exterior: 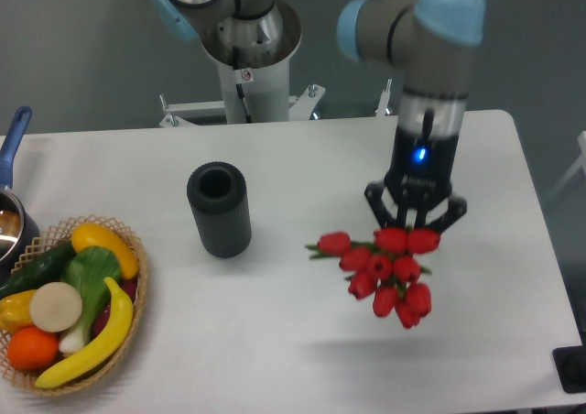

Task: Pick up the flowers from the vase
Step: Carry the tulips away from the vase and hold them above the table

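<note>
the flowers [385, 272] are gripped by the pincer [415, 223], whose fingers are closed around the top of the bunch, and are held above the right half of the white table [302, 359], with the red buds facing up in front of the fingers. the vase [220, 209] is seen standing upright well to the left, its round mouth empty. a wicker basket [128, 327] of fruit and vegetables is set at the table's left edge, beside a blue-handled pot [11, 194].
</note>
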`<state>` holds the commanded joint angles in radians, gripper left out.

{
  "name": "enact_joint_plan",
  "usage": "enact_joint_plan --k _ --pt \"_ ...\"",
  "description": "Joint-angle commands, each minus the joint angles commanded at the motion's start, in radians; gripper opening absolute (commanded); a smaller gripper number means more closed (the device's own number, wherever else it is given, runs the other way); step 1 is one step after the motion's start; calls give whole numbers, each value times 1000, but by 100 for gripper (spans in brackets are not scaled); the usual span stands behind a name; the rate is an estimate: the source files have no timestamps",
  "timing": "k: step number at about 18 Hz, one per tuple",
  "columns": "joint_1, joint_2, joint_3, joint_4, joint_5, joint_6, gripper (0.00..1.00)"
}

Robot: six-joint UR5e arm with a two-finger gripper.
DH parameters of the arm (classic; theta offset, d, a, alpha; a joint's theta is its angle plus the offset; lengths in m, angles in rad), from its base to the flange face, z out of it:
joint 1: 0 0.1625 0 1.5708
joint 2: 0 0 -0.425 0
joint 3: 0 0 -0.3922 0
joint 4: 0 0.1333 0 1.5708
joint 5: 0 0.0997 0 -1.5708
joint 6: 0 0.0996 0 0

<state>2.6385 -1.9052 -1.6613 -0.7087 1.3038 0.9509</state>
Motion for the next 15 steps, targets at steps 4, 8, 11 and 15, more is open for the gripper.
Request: enact_joint_plan --k 4,8,11,15 --pt "-2 -29 20 -15 79 104 21" --pt "-17 -57 84 -98 132 160 22" --pt "-20 -55 75 -138 149 172 23" --pt "-21 -52 66 -144 170 178 24"
